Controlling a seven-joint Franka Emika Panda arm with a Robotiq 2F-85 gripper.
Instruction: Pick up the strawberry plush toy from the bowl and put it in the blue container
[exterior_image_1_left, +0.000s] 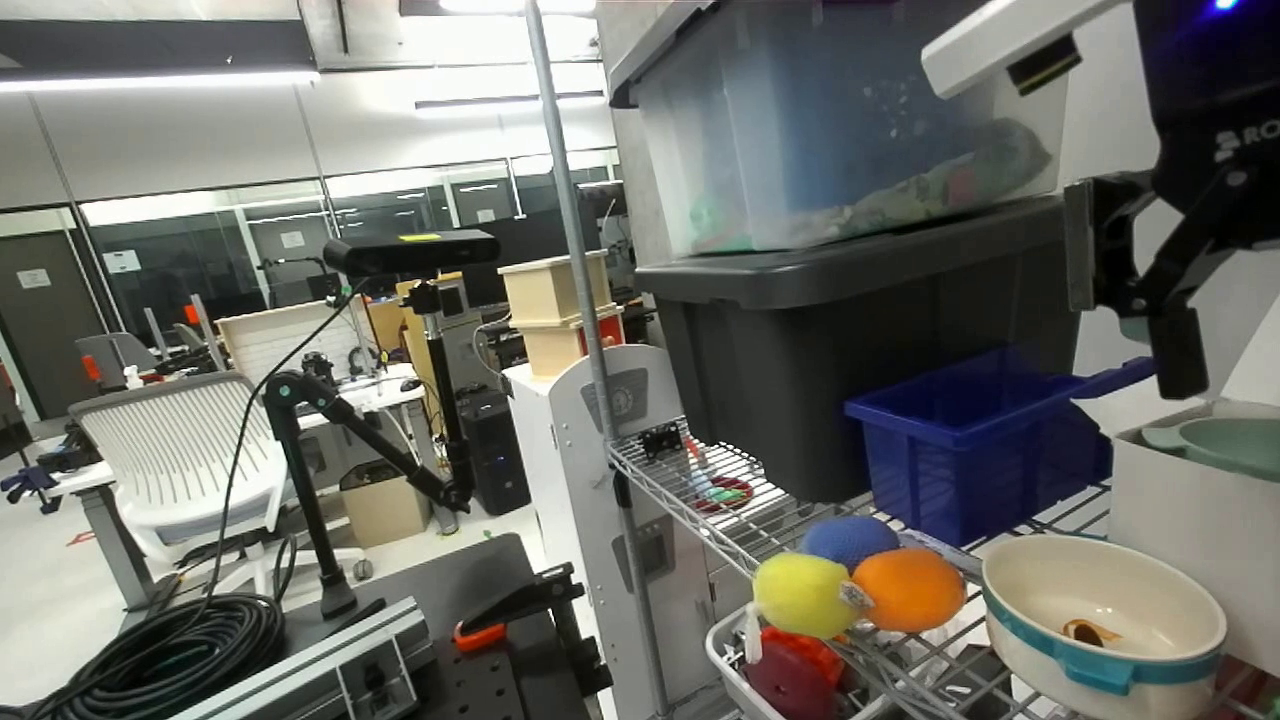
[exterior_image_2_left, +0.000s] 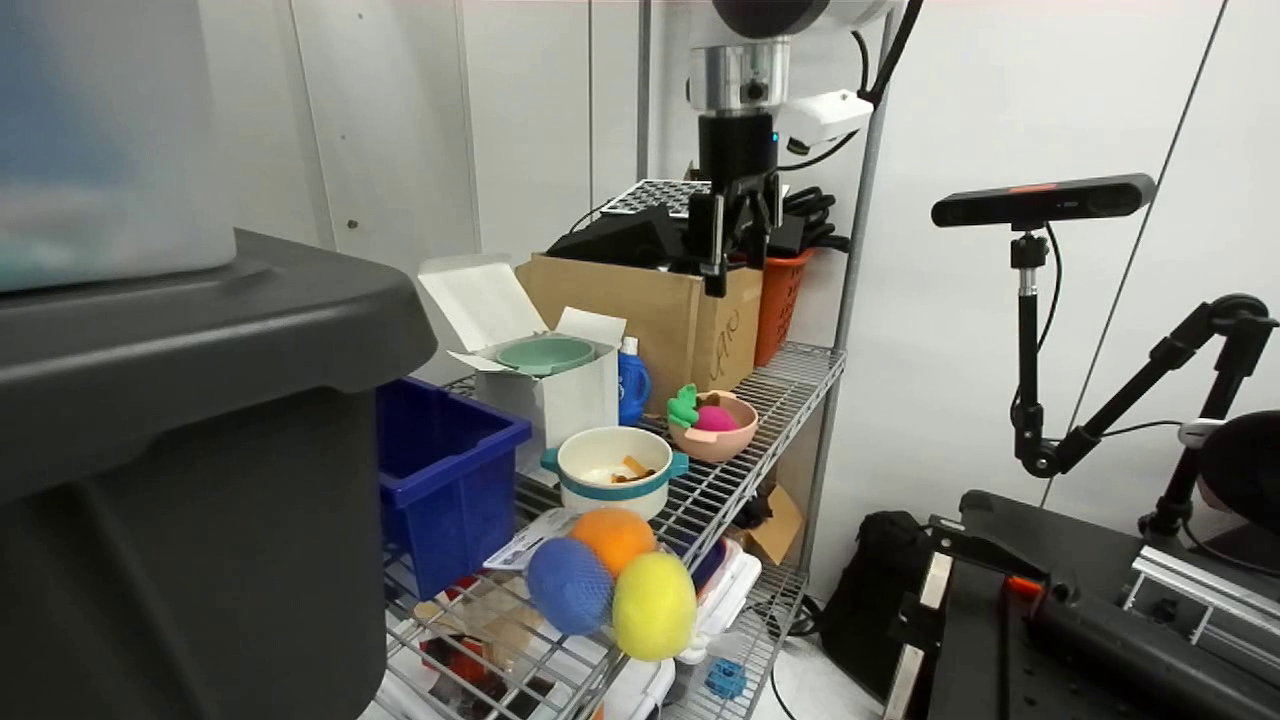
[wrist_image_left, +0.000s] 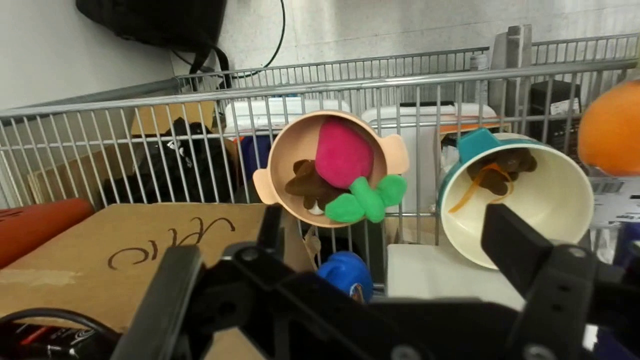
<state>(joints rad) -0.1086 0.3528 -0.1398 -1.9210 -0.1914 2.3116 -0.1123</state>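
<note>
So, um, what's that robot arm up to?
The robot arm is probably about to fetch the pink strawberry toy, which is lying in the peach bowl with something brown. Its open pincer hangs higher up, with nothing in it. The toy is meant for the blue container, but it isn't there yet.
</note>
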